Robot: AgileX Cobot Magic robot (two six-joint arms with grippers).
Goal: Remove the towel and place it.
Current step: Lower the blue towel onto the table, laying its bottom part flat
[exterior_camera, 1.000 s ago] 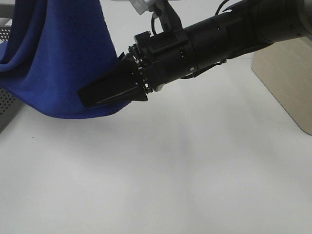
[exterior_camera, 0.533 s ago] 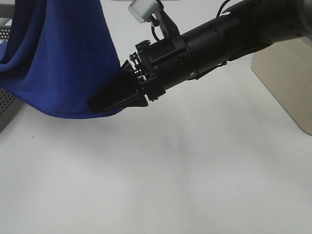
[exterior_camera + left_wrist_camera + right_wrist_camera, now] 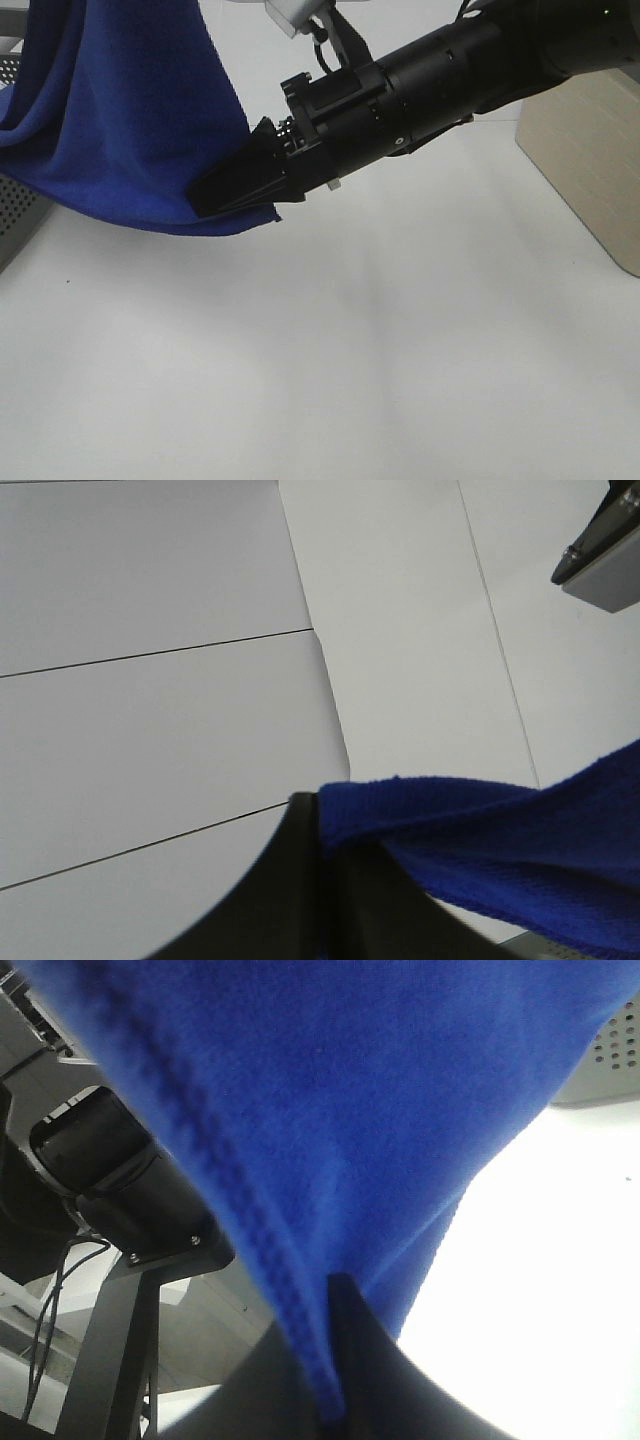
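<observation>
The towel [image 3: 120, 120] is a big royal-blue cloth hanging above the white table at the upper left of the high view. My right gripper [image 3: 205, 198] reaches across from the right and is shut on the towel's lower hanging edge. In the right wrist view the towel [image 3: 330, 1090] fills about half the picture, with its stitched hem pinched between the black fingers [image 3: 345, 1350]. In the left wrist view my left gripper [image 3: 320, 810] is shut on an upper edge of the towel [image 3: 500, 840], held high; this gripper is out of the high view.
A grey perforated basket [image 3: 15, 205] sits at the left edge under the towel. A beige box [image 3: 590, 170] stands at the right. The white table [image 3: 350, 370] spreads below. A black stand [image 3: 110, 1290] shows behind the towel in the right wrist view.
My right gripper's jaws closed on the towel's lower edge and rose slightly, pulling that edge up and to the right. The left gripper stayed shut.
</observation>
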